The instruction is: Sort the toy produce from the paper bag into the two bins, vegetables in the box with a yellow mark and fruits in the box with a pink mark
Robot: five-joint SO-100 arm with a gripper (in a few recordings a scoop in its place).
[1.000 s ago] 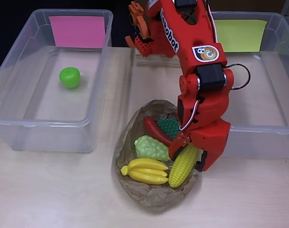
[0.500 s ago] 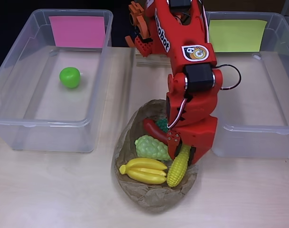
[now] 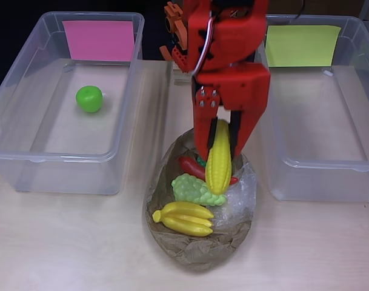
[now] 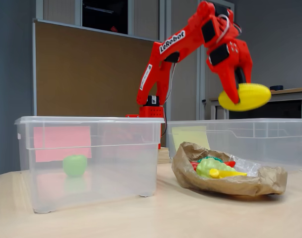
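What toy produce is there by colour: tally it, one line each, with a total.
Green: 3, the apple, light green bumpy piece and dark green piece under the corn.
Yellow: 2, the corn held in the end effector and the banana bunch.
Red: 1, the chili pepper.
Total: 6.

An office or lab room set up for robot trials.

A brown partition board [image 4: 86, 74] stands behind a pale wooden table [image 4: 141, 218]; grey walls, a door frame [image 4: 163, 20] and a desk [image 4: 284, 91] in the back suggest a workplace, and the red arm [image 4: 180, 42] bears a printed name.
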